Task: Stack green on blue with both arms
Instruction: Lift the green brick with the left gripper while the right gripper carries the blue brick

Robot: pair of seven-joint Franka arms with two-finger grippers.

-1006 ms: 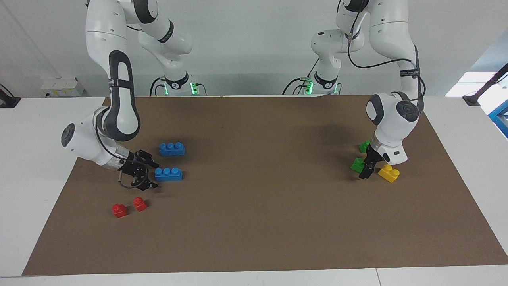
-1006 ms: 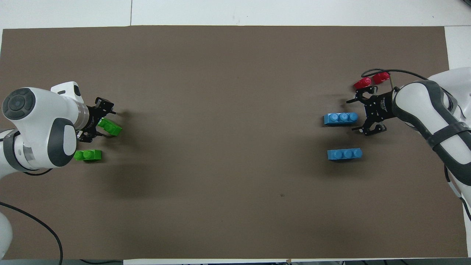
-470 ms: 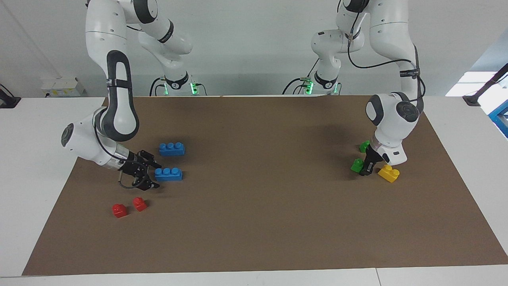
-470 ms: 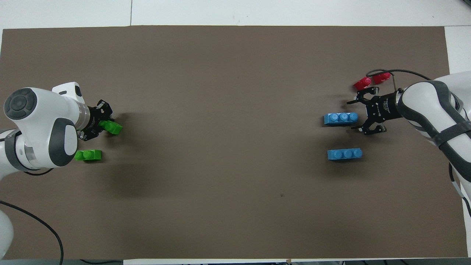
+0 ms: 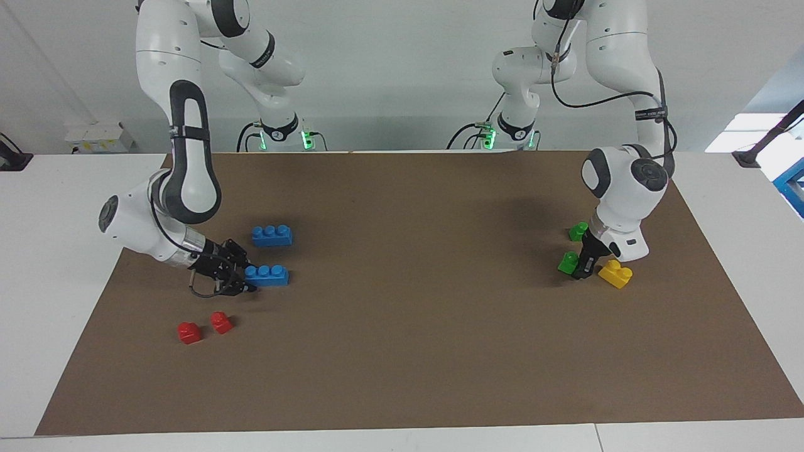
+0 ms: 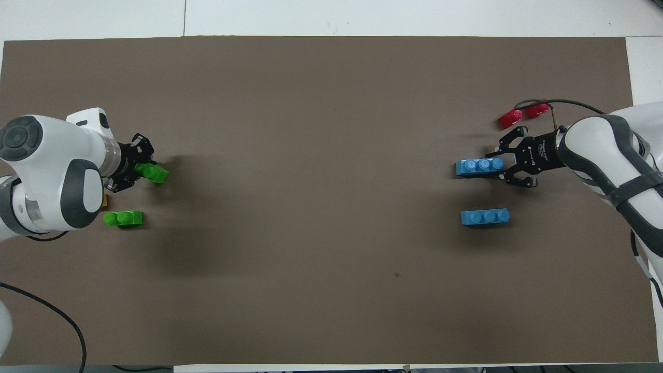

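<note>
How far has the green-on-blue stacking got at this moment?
Nothing is stacked yet. Both picks are in progress: the left gripper is down around a small bright green two-stud plastic brick beside the yellow brick; the right gripper is at one end of a long blue three-stud plastic brick, fingers on either side. Still left: lifting both, meeting, and pressing green onto blue.

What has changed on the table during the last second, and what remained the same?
The right end effector stayed at the end of the blue brick farther from the robots, narrowing its fingers around it. The left end effector closed in on the green brick farther from the robots. Neither brick is lifted. The other blue brick, other green brick, red bricks and yellow brick stayed put.
</note>
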